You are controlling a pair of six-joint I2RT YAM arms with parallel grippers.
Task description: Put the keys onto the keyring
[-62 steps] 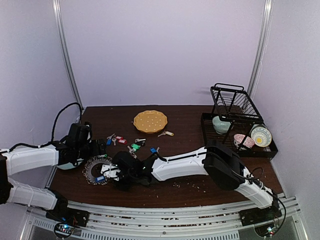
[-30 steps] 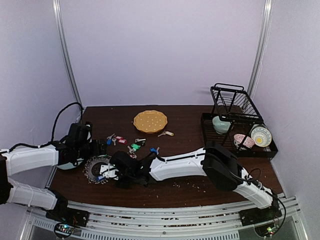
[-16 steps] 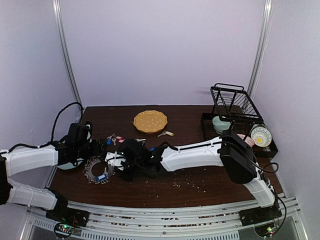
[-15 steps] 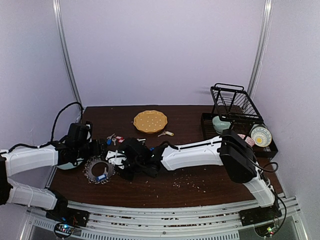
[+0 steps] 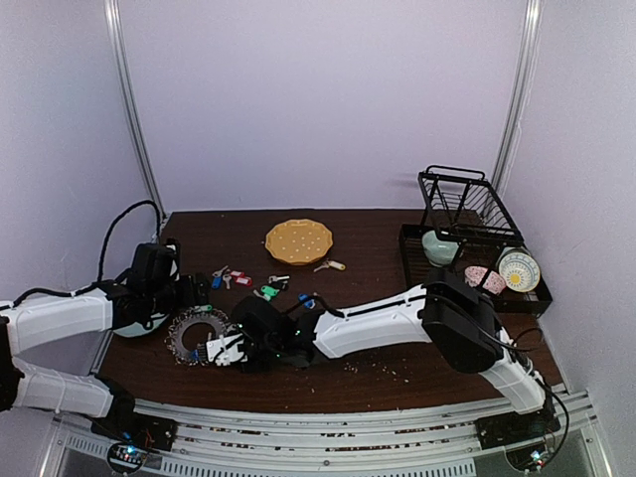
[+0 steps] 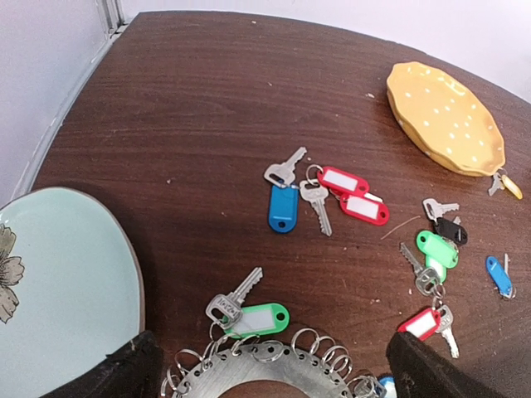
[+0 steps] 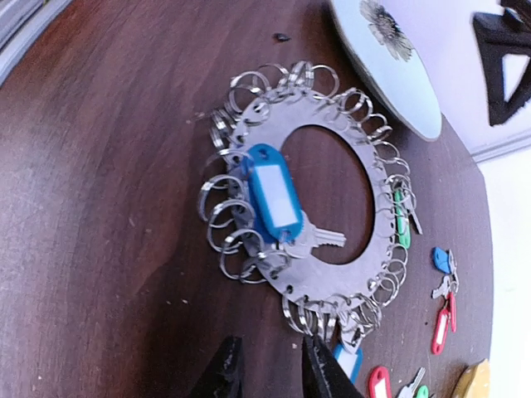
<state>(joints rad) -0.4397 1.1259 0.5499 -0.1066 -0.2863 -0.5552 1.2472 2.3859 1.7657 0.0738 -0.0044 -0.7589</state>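
Observation:
The keyring [image 7: 353, 278] is a flat silver disc fringed with small wire rings, lying on the dark table at the front left [image 5: 196, 336]. A blue-tagged key [image 7: 274, 195] lies across its near side, hooked into the rings. A green-tagged key [image 6: 249, 319] hangs on its far edge. Loose keys with blue [image 6: 283, 207], red [image 6: 342, 181] and green [image 6: 436, 247] tags lie scattered beyond the ring. My right gripper [image 7: 270, 373] hovers just off the ring's near edge, jaws slightly apart with only table between them. My left gripper [image 6: 282, 373] stands wide open over the ring's far edge.
A yellow-orange plate [image 5: 298, 240] sits at the table's back, with one key beside it. A pale flowered plate [image 6: 58, 290] lies left of the keyring, under the left arm. A black dish rack [image 5: 467, 238] with bowls stands at the right. Crumbs dot the front.
My right gripper swung out toward the loose keys and came back to the ring's near edge. Its jaws have parted. The left gripper has stayed put, open.

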